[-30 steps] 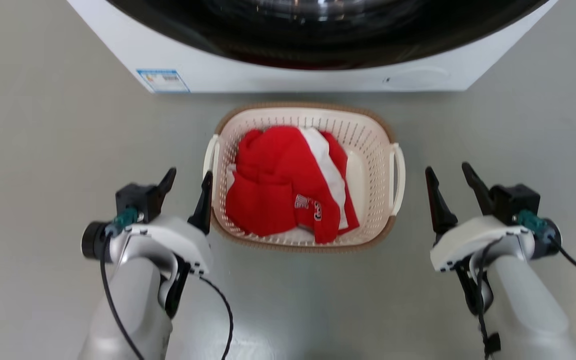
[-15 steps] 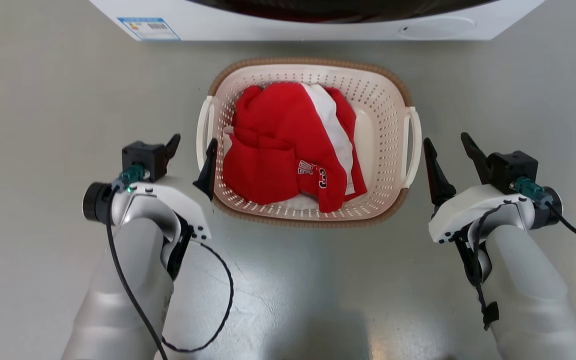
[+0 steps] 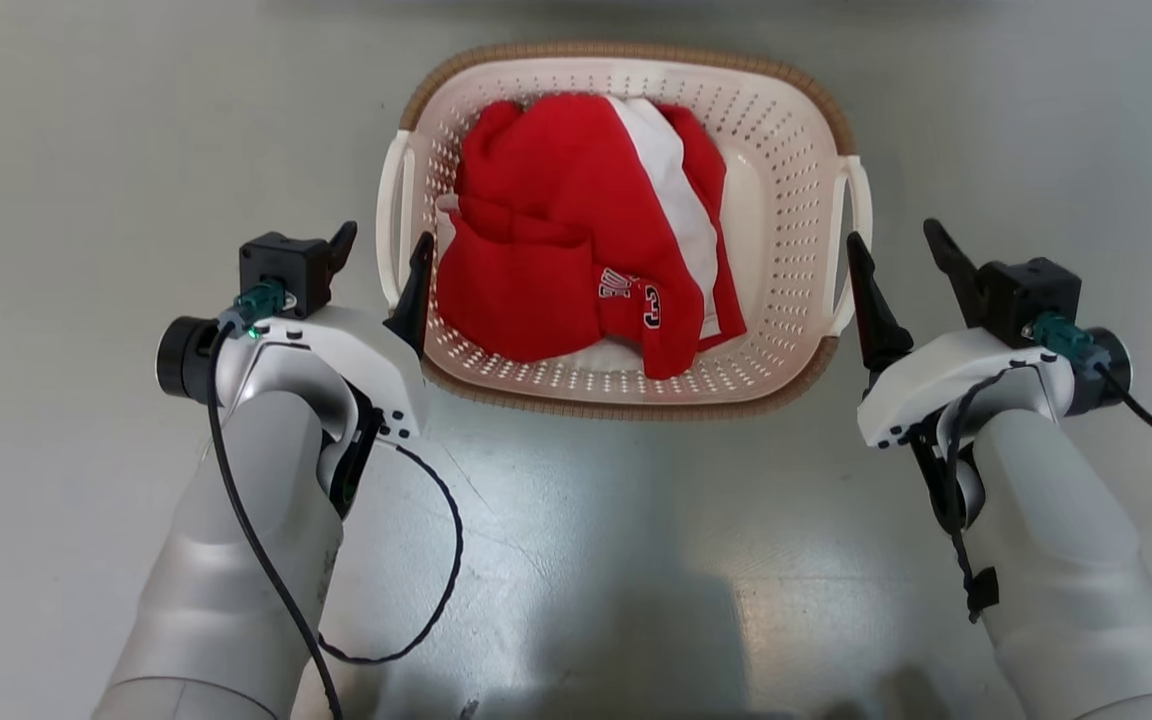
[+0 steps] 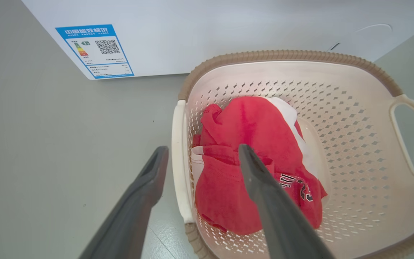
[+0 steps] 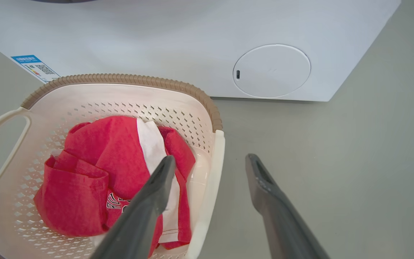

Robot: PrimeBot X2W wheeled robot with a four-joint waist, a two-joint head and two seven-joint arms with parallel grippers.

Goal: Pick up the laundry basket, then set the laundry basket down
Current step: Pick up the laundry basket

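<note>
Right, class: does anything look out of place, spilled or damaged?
Nothing stands out. The laundry basket sits upright on the floor, red and white clothes inside, left gripper and right gripper open by its handles.

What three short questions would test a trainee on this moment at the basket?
1. True or false: the left gripper, at the laundry basket, is open.
2. What lies in the basket? A) a red and white garment B) blue towels C) nothing
3. Fill in: in the right wrist view, the right gripper has one finger on each side of the basket's white ____.
Key: 1 true; 2 A; 3 handle.
</note>
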